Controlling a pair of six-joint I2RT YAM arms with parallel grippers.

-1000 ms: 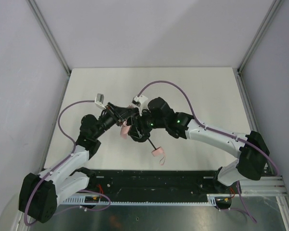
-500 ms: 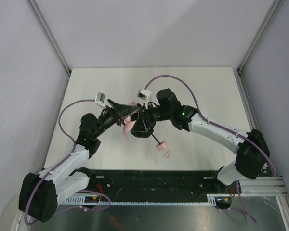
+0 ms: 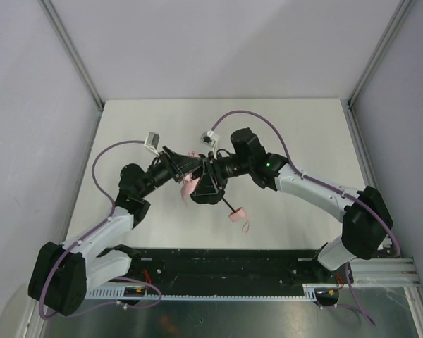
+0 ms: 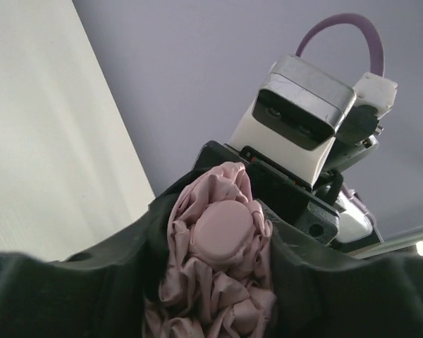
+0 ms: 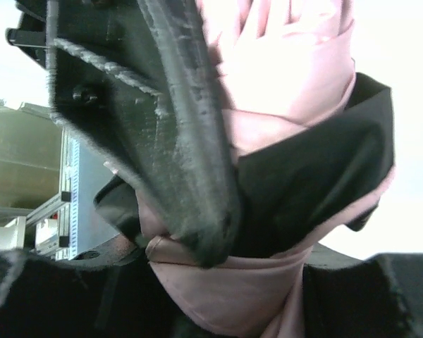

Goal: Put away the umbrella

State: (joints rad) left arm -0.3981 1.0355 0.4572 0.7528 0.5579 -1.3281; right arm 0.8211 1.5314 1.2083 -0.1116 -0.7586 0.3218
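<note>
pink fabric of the umbrella (image 3: 186, 189) sat bunched between both tools above the middle of the table (image 3: 303, 134); the left gripper (image 3: 187, 169) clenched its capped tip, the right gripper (image 3: 203, 182) clamped the folds, and the handle (image 3: 236, 213) pointed near-right.

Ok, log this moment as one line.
umbrella: canopy bunched, mid-table | left jaws: shut on canopy | right jaws: shut on canopy | handle: free, strap loose | stowed: no

Overhead, the umbrella (image 3: 187, 187) is mostly masked between the 2 arms' fingers (image 3: 175, 162). In each wrist view its fabric runs off the bottom edge; the right fingers (image 5: 398, 296) grip the folds.
</note>
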